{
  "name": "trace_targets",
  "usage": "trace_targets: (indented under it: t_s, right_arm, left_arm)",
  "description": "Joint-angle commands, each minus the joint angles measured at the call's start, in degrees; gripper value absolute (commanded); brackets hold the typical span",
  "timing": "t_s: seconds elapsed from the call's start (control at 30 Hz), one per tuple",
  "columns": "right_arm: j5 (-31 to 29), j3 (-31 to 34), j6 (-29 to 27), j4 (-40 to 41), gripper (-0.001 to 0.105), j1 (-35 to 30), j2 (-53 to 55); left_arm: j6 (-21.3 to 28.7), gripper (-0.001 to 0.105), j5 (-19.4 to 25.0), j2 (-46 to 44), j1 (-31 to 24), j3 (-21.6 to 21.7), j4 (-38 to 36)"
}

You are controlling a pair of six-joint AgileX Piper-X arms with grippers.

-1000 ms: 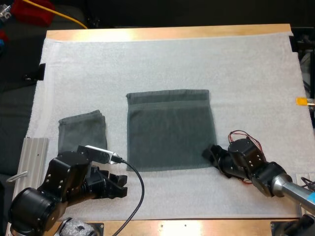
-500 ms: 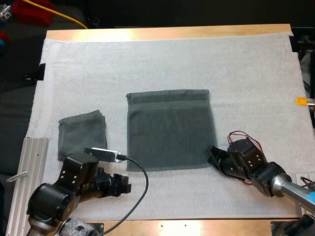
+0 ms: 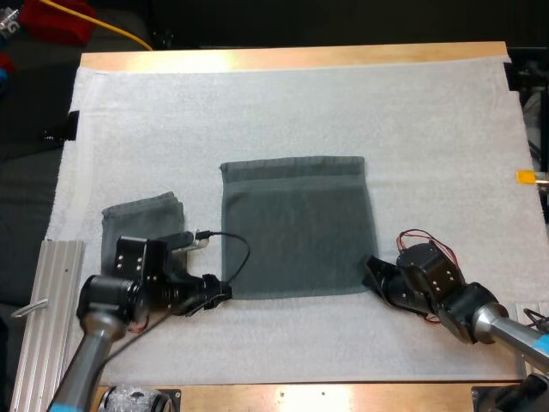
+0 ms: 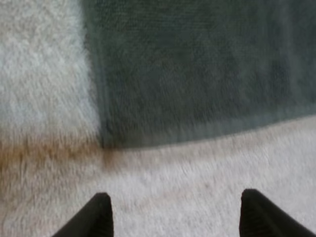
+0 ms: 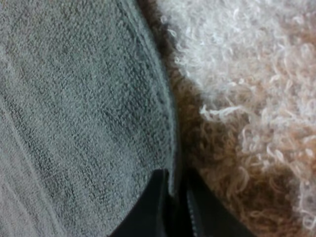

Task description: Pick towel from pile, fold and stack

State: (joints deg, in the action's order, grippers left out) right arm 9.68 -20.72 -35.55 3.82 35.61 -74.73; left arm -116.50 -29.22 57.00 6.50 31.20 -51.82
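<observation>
The towel (image 3: 296, 227) lies flat on the mat (image 3: 257, 103), with the stack (image 3: 141, 225) to its left. The right fingers (image 5: 150, 205) pinch its near right corner. The left fingers (image 4: 101, 219) stand spread just short of the near left corner; they should straddle that hem and clamp, then both lift evenly.

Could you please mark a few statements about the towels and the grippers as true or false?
1. The towel lies spread flat on the mat. True.
2. The left gripper is shut on the towel. False: it is open, just short of the towel's near corner.
3. The right gripper pinches the towel's edge. True.
4. The stack sits on top of the towel. False: it lies beside it on the mat, apart.
</observation>
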Motion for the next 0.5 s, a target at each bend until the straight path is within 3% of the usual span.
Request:
trace_targets:
  t_s: [0.0, 0.1, 0.47]
  right_arm:
    - [0.39, -0.07, -0.77, 0.26, 0.001, -0.11, -0.18]
    - [0.39, -0.07, -0.77, 0.26, 0.001, -0.11, -0.18]
    - [0.39, -0.07, -0.77, 0.26, 0.001, -0.11, -0.18]
  left_arm:
    - [0.77, 0.053, -0.91, 1.59, -0.04, 0.0, 1.25]
    - [1.59, 0.053, -3.25, 7.27, -0.04, 0.0, 3.42]
    - [1.56, 0.053, -3.3, 20.15, -0.04, 0.0, 10.59]
